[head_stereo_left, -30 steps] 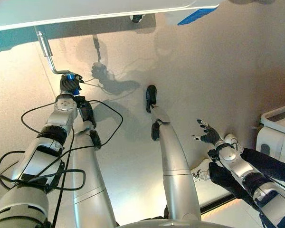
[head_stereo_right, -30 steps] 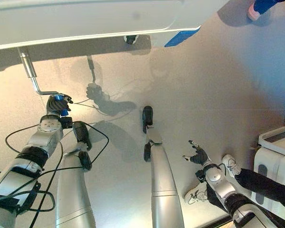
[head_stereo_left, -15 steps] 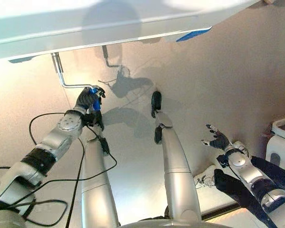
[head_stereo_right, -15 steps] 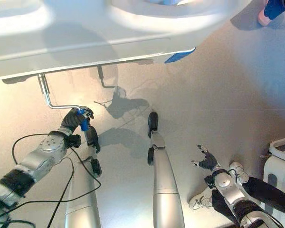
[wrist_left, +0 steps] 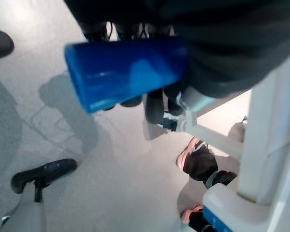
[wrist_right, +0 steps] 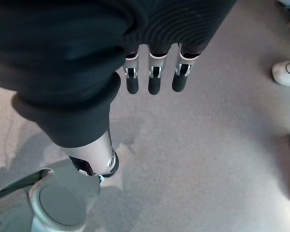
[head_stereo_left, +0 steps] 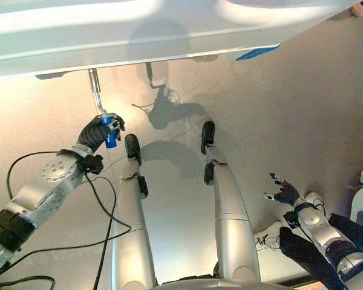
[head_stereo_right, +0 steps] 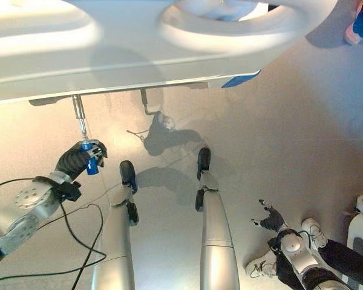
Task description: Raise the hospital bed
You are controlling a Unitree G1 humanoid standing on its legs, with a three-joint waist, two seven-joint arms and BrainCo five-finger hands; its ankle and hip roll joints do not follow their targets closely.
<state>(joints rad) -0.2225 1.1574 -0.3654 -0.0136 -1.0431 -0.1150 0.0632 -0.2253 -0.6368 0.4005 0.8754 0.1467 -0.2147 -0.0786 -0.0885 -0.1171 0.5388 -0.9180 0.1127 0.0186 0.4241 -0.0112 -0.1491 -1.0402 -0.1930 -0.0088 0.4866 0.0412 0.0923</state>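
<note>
Blue crank grip (head_stereo_left: 109,136) sits in the left hand (head_stereo_left: 96,131), fingers wrapped round it; metal crank rod (head_stereo_left: 95,92) runs up from it to the underside of the white hospital bed (head_stereo_left: 133,30) across the far edge. No readable print; a blue patch (head_stereo_left: 256,52) on the bed's corner is too small to read. Right hand (head_stereo_left: 286,194) hangs low on the right over bare floor (head_stereo_left: 278,115), fingers spread, holding nothing.

Right eye view: same layout, plus moulded recesses in the bed's end panel (head_stereo_right: 230,18).

Left wrist view: grip close up, a person's shoes (wrist_left: 195,162) beyond the bed frame.

Right wrist view: straight fingers (wrist_right: 153,77) over floor, white shoe (wrist_right: 286,73) nearby.
</note>
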